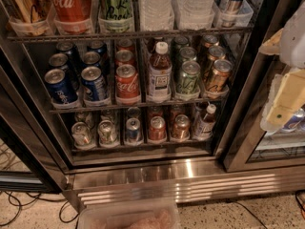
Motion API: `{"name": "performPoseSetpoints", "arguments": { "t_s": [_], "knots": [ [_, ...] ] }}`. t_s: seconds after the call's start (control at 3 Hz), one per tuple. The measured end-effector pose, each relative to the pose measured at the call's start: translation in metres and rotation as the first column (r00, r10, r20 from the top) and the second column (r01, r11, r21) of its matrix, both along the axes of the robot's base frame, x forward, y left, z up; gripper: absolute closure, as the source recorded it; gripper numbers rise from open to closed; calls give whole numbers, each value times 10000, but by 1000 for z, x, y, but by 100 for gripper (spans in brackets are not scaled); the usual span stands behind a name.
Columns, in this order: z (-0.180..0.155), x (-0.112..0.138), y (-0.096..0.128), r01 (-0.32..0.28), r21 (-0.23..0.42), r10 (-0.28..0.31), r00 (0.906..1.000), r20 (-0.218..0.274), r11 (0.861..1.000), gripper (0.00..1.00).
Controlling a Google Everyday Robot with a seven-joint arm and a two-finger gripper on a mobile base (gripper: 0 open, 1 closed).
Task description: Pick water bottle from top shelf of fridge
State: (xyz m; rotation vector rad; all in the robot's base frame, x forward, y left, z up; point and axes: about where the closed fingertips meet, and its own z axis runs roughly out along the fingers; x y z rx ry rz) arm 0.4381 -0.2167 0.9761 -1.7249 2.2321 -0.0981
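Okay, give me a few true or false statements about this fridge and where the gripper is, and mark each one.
1. The water bottle stands on the top shelf, just right of the green can. True.
2. The gripper is gripping the water bottle. False: it hangs at the right edge of the view, apart from the bottle.
3. The blue cans sit on the top shelf. False: they are on the left of the middle rack.
4. The small brown bottle with a white cap stands between red cans and green cans on the middle rack. True.
5. A clear bin lies on the floor below the fridge. True.
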Motion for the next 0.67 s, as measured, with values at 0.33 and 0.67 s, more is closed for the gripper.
{"name": "performPoseSetpoints", "arguments": {
  "t_s": [0.33,0.67],
  "knots": [
    [0,0,0,0,0,0,10000,1,10000,0],
    [5,0,8,-736,-998,828,9924,914,9923,0]
  ]
}}
